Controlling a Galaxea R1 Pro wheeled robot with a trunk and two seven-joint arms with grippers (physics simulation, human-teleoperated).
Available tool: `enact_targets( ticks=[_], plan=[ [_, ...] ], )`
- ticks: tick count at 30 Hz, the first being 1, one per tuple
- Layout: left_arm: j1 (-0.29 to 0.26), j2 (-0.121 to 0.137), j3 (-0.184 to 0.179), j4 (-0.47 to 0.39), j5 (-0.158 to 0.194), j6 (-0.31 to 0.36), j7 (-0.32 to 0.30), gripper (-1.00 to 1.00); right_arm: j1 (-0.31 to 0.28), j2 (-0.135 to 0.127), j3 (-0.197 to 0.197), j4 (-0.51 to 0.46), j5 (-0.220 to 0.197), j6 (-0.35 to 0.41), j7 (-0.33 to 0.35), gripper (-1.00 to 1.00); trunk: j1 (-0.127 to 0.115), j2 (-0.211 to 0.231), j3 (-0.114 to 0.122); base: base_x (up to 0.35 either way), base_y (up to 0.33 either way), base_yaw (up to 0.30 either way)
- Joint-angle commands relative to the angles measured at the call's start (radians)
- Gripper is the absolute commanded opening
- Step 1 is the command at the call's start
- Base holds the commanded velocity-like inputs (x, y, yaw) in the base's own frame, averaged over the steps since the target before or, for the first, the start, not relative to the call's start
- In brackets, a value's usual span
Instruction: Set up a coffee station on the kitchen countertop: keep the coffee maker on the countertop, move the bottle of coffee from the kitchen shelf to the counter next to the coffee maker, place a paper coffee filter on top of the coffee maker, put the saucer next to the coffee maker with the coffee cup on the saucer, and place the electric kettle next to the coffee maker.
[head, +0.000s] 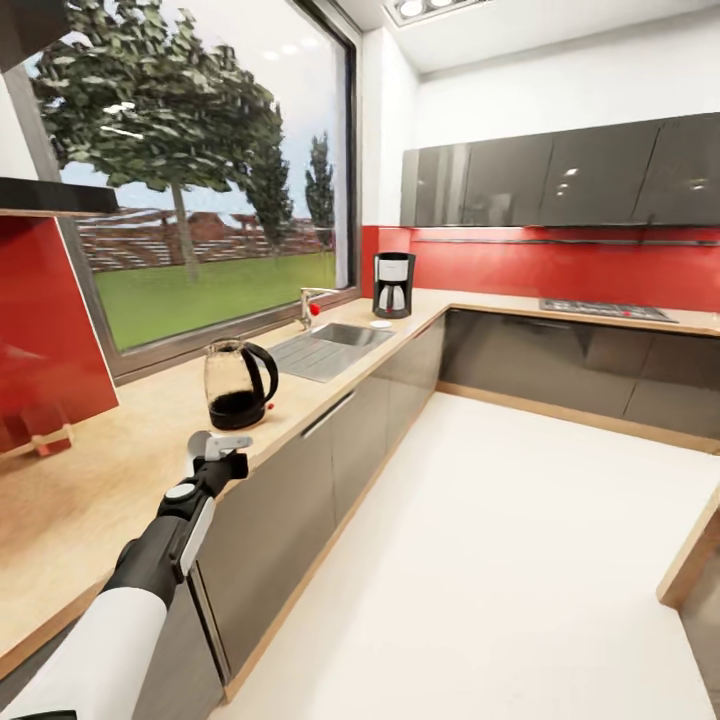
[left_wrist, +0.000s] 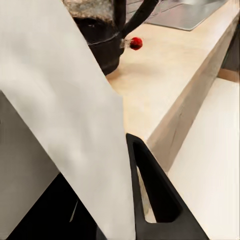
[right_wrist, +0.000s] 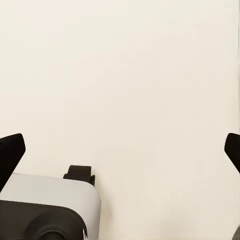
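Paper coffee filter being pinched in left fingers, electric kettle being partly hidden at twelve o'clock on desk, right fingers being held released, tips cropped, coffee maker being small, distant.

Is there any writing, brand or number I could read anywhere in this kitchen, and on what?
None can be read.
Coffee maker: a faint mark near its top, too small and blurred to read.
Kettle: no lettering visible.
Paper filter in the left pincer: blank.

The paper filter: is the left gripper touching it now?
Touching. In the left wrist view, the paper filter runs down between the left gripper's fingers, held there.
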Motion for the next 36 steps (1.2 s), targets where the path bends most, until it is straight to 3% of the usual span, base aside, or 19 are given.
enact_targets(
  ticks=[1,8,13,17,18,21,22,24,25,27,29,36],
  plan=[
    [0.000,0.000,0.002,-0.004,-0.003,0.006,-0.010,-1.00,-0.001,0.000,0.000,0.001,0.007,-0.003,0.000,1.00,0.000,-0.001,-0.001,0.000,0.000,-0.254],
    [0.000,-0.033,-0.001,-0.014,-0.002,0.007,-0.032,-1.00,-0.001,0.000,0.001,0.001,0.007,-0.003,0.000,1.00,0.000,-0.001,-0.001,0.000,0.000,-0.254],
    [0.000,-0.077,-0.011,-0.016,-0.002,0.008,-0.035,-1.00,-0.001,0.000,0.000,0.001,0.007,-0.003,0.000,1.00,0.000,-0.001,-0.001,0.000,0.000,-0.254],
    [0.000,-0.120,-0.073,-0.044,-0.002,0.018,-0.035,-1.00,-0.001,0.000,0.000,0.001,0.007,-0.003,0.000,1.00,0.000,-0.001,-0.001,0.000,0.000,-0.254],
    [0.000,-0.148,-0.113,-0.067,-0.002,0.054,-0.035,-1.00,-0.001,0.000,0.000,0.001,0.007,-0.004,-0.001,1.00,0.000,-0.001,-0.001,0.000,0.000,-0.254],
    [0.000,-0.185,-0.146,-0.082,-0.002,0.108,-0.036,-1.00,-0.001,0.000,0.000,0.001,0.007,-0.004,-0.001,1.00,0.000,-0.001,-0.001,0.000,0.000,-0.252],
    [0.000,-0.200,-0.172,-0.086,-0.002,0.126,-0.036,-1.00,-0.001,0.000,0.000,0.001,0.007,-0.004,-0.001,1.00,0.000,-0.001,-0.001,0.000,0.000,-0.248],
    [0.000,-0.208,-0.264,-0.090,0.029,0.146,-0.035,-1.00,-0.001,0.000,0.000,0.001,0.007,-0.004,-0.002,1.00,0.000,-0.001,-0.001,0.000,0.000,-0.242],
    [0.000,-0.208,-0.280,-0.091,0.047,0.148,-0.035,-1.00,-0.001,0.000,0.000,0.001,0.007,-0.004,-0.002,1.00,0.000,-0.001,-0.001,0.000,0.000,-0.238],
    [0.000,-0.208,-0.322,-0.091,0.127,0.155,-0.034,-1.00,-0.001,0.000,0.000,0.001,0.007,-0.004,-0.001,1.00,0.000,-0.001,-0.001,0.000,0.000,-0.233],
    [0.000,-0.208,-0.339,-0.089,0.174,0.159,-0.034,-1.00,-0.001,0.000,0.000,0.001,0.007,-0.004,-0.002,1.00,0.000,-0.001,-0.001,0.000,0.000,-0.228],
    [0.000,-0.208,-0.350,-0.091,0.204,0.194,-0.034,-1.00,-0.001,0.000,0.000,0.001,0.007,-0.004,-0.002,1.00,0.000,-0.001,-0.001,0.001,0.000,-0.161]
  ],
)
